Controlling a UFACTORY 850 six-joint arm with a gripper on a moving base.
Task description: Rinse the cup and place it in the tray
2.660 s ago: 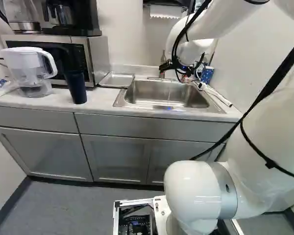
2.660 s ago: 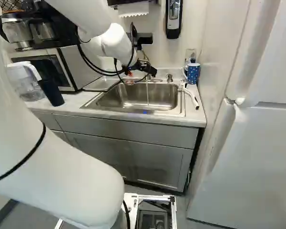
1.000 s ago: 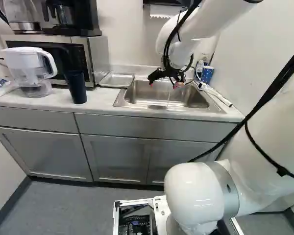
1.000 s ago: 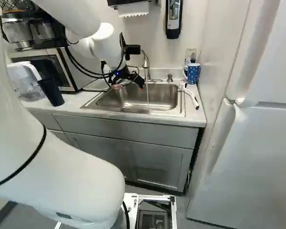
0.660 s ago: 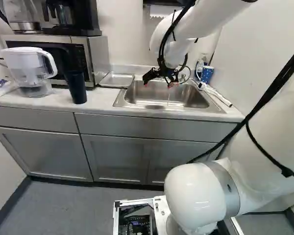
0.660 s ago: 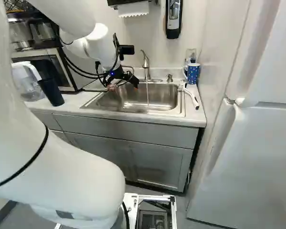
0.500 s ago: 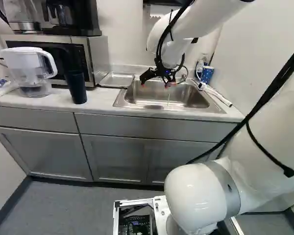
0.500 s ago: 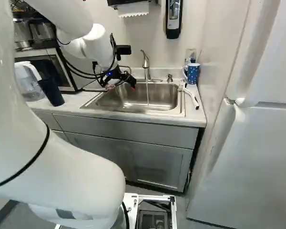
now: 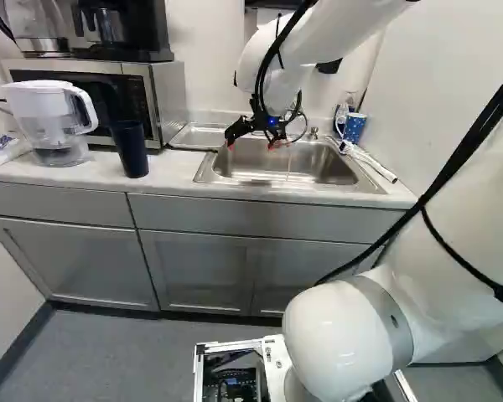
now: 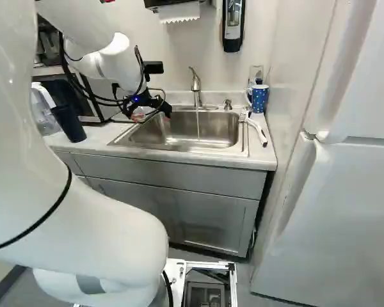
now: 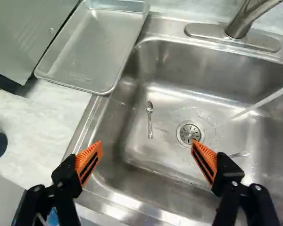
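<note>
the pincer (image 9: 251, 145) has moved (leftward) nearer the tray (image 9: 199, 136).

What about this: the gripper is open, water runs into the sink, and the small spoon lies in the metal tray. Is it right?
Not fully: the small spoon lies on the bottom of the sink, not in the metal tray, as the wrist view shows. The gripper is open and water runs into the sink.
</note>
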